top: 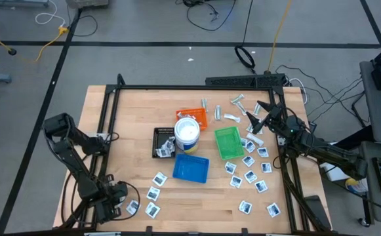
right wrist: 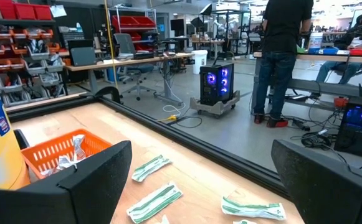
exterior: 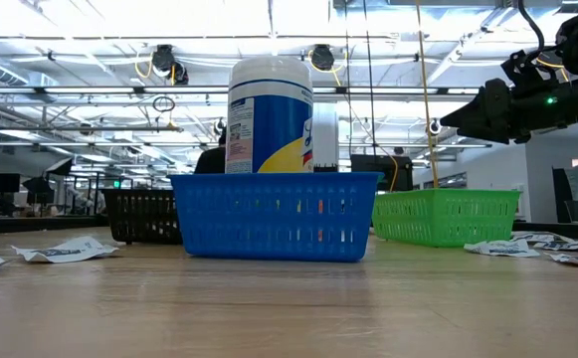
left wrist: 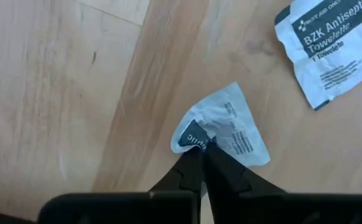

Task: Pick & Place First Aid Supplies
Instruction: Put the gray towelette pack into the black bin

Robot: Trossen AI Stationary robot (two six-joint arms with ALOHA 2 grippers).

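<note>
1. High view: left gripper [top: 123, 204] is sitting low at the near left corner of the worktop [top: 131, 118], among a few loose white packets.
2. Left wrist view: left gripper [left wrist: 200, 155] is pinching its fingers together on the edge of a crumpled white packet [left wrist: 221, 127] with dark print. The packet is lying on the wood and bending up at the pinched edge.
3. A second white packet [left wrist: 330, 46], printed "BZK Antiseptic Towelette", is lying flat near the pinched one, not touching it.
4. High view: right gripper [top: 259, 113] is hanging over the far right part of the worktop, beside the green tray [top: 229, 142].
5. Right wrist view: right gripper [right wrist: 205, 177] is standing with fingers wide apart, holding nothing. Narrow wrapped strips [right wrist: 151, 167] are lying on the wood ahead of it.
6. Orange tray [top: 194, 117] is holding a few packets. White tub [top: 187, 133] is standing between the orange tray and the blue tray [top: 191, 168]. Black tray [top: 162, 141] is lying just left of the tub.
7. More white packets [top: 250, 176] are lying scattered across the right side of the worktop, near the green tray and toward the near edge.
8. A person [right wrist: 285, 56] is standing in the room beyond the worktop.
</note>
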